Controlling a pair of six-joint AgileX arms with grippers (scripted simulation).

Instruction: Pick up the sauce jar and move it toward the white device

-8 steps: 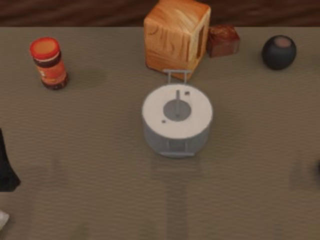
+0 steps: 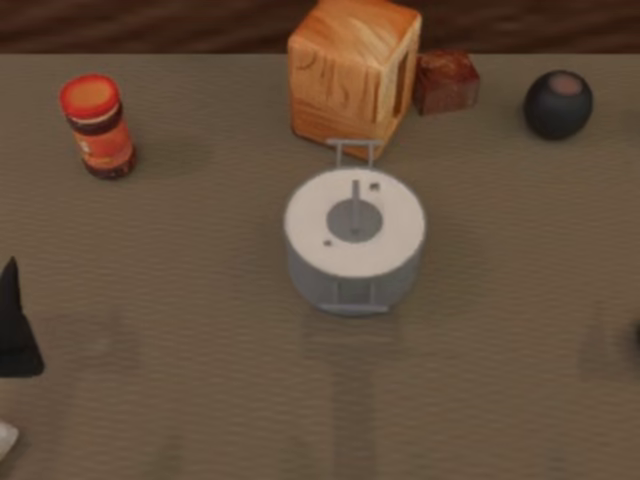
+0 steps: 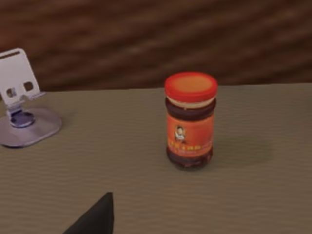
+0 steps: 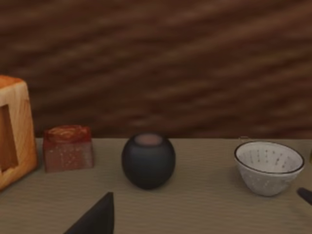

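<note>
One upright sauce jar (image 2: 97,125) far left of white device (image 2: 354,238); left fingers (image 2: 17,330) near, state unclear.

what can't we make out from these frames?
- Left hand: the top view's left edge cuts it off, only a dark tip shows; open or shut cannot be told.
- Right hand: a sliver at the top view's right edge; state unknown.
- Sauce jar label: print too small to read in the left wrist view.
- Wooden box: cut by the right wrist view's edge.
</note>
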